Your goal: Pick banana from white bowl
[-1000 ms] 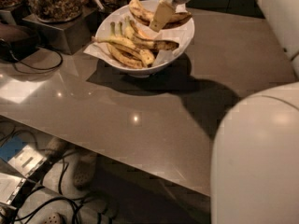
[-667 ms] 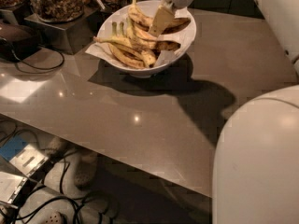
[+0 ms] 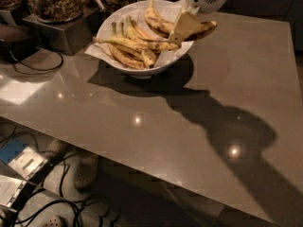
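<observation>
The white bowl (image 3: 124,9) sits on the grey bench (image 3: 142,136) toward 12 o'clock in the camera view, lined with white paper that spills over its 9 o'clock rim. The tool (image 3: 183,30) hangs over the bowl's 2 o'clock edge, its tan tip lying across the banana (image 3: 158,22) and touching it. The tool is closed on the fruit. The banana is curved and heavily brown-blotched. It lies along the far side of the bowl, its dark end jutting over the rim at 3 o'clock. Cleaner yellow bananas (image 3: 127,43) fill the near half of the bowl. A glass jar of nuts (image 3: 54,1) stands at 10 o'clock, just beside the bowl.
</observation>
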Controlling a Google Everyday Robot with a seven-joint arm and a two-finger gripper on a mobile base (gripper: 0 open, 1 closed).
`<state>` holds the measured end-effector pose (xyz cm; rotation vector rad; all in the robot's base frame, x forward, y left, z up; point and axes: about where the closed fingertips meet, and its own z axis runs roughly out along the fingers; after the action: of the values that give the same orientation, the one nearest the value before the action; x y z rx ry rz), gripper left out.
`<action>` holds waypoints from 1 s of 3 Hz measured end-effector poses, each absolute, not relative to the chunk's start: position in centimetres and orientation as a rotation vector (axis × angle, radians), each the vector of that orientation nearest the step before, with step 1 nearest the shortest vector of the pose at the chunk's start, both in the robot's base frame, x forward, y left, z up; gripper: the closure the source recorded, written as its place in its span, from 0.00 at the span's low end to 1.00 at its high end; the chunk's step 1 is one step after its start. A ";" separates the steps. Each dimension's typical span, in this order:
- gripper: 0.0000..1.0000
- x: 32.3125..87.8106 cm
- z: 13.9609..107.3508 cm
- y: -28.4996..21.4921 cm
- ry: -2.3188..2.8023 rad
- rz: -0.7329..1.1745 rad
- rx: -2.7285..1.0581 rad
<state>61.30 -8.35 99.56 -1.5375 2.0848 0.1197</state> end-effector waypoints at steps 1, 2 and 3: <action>1.00 61.1 99.3 -8.2 2.088 0.123 -1.546; 1.00 59.0 99.5 -9.8 2.111 0.133 -1.560; 1.00 54.9 99.7 -12.3 2.172 0.171 -1.522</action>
<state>54.88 -12.27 99.72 -1.5222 2.1722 0.1709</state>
